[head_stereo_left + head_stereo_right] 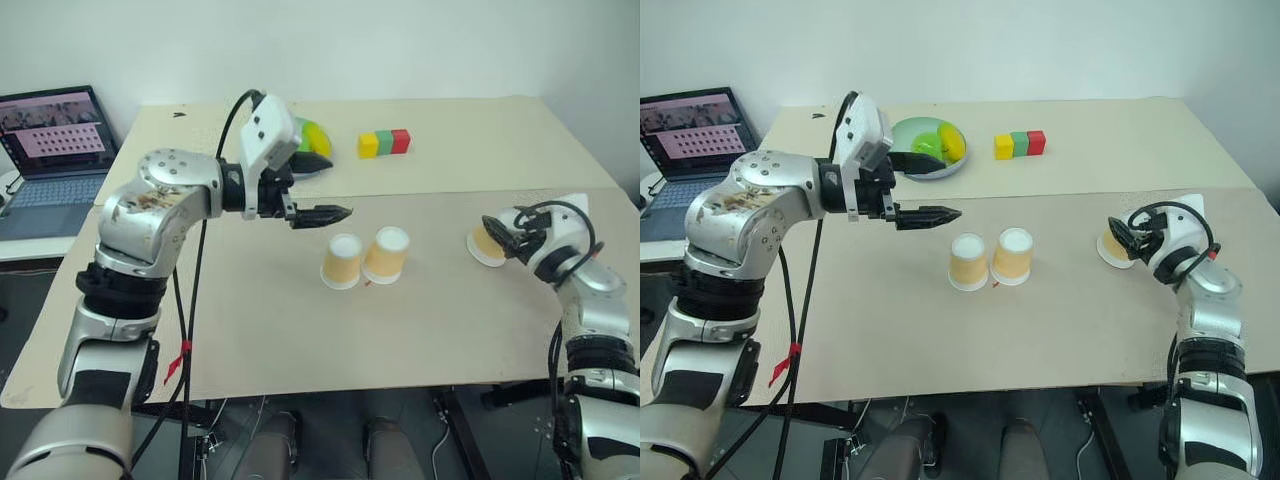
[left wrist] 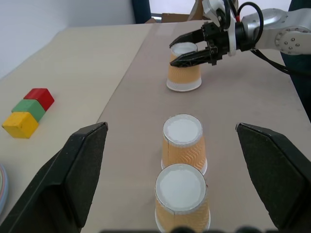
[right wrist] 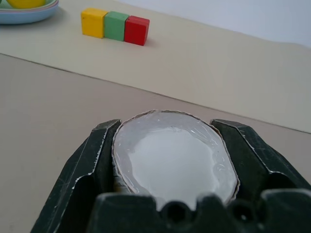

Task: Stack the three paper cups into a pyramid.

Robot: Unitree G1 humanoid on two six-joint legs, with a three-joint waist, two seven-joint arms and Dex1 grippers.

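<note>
On the beige table [image 1: 450,330], task area is the lower cardboard sheet, second sheet behind it. Far left, off the table edge, open laptop [image 1: 55,150] on a side surface, well apart from everything. Left arm reaches in from the left, left gripper [image 1: 322,214] hovering above the table just left of the cup pair, pointing toward them, fingers spread wide in the left wrist view, holding nothing. Right gripper [image 2: 194,47] at the right side of the table, fingers closed on the third cup [image 1: 486,246], pinching its sides near the white base; the right wrist view shows the cup's wall squeezed oval between the fingers [image 3: 85,167]. Whether that cup's rim touches the table, can't tell. Two other paper cups [image 1: 342,262] [image 1: 386,255] stand upside down mid-table, touching side by side. Behind the left gripper, green bowl [image 1: 925,148] with yellow and green items inside. Right of the bowl, row of yellow, green, red blocks [image 1: 384,143], touching, well behind the cups. Nothing sits between the held cup and the pair.
</note>
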